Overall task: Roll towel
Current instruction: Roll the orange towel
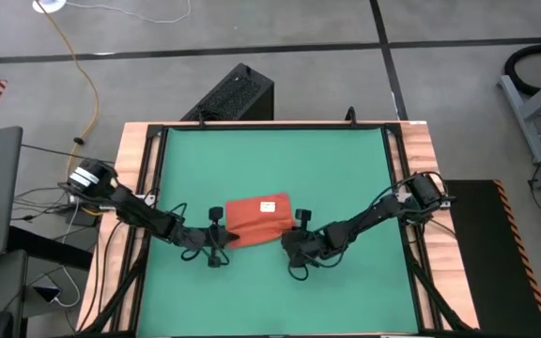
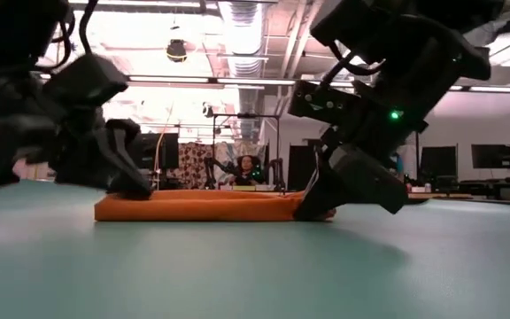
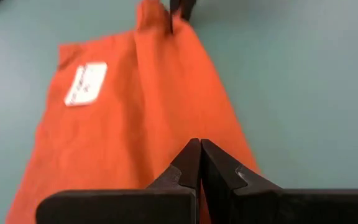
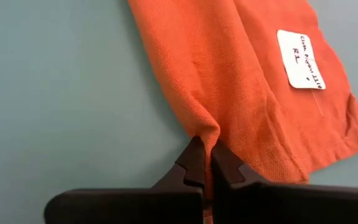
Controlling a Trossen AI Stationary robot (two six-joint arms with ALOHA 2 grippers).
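High view: towel lies flat mid-surface, unrolled. My left tool is shut just above its 8 o'clock corner; my right tool pinches its 4 o'clock corner. Rolling itself remains.

Both arms low; fingers closed

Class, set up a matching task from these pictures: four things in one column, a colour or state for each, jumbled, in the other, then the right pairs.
Things:
1. towel
2. mat
3. tag
4. right pincer

Descriptions:
a. white, with handwriting
b. green
c. shut on the towel's edge
d. orange-red, lying flat

Pairs: 1-d, 2-b, 3-a, 4-c
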